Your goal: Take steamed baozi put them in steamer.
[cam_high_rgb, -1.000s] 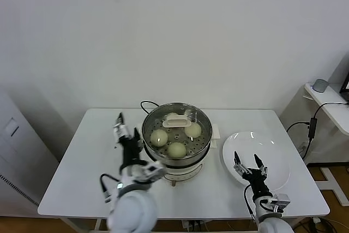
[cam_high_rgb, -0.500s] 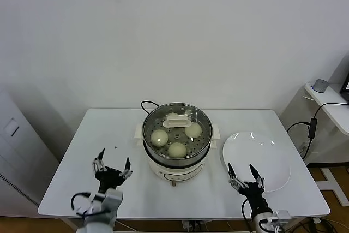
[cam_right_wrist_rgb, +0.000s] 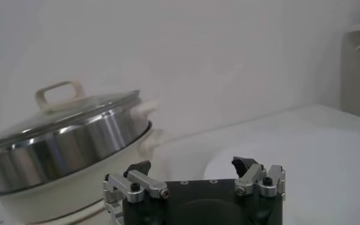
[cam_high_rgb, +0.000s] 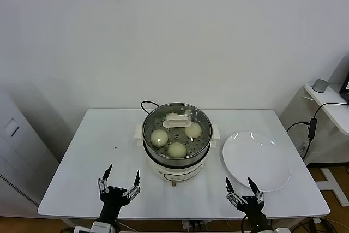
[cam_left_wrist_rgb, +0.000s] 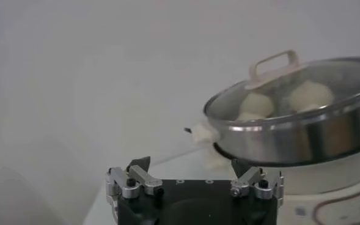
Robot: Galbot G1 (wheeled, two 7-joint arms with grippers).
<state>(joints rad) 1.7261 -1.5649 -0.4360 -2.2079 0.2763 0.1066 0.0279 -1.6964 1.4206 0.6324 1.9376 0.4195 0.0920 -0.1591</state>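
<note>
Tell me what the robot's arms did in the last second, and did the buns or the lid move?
The left gripper pulled back from beside the steamer to the table's near edge, open and empty. The right gripper slid back off the plate toward the near edge, also open. Nothing was grabbed or dropped. The baozi, the glass lid and the plate stayed put.

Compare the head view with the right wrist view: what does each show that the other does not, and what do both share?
Only the head view shows the steamed baozi inside the steamer, the black cord, the left end effector open at the table's near edge, and the plate's full round outline.

Only the right wrist view shows the steamer side-on, its lid handle standing up.

Both share the steamer, glass lid, plate, and open right end effector.
</note>
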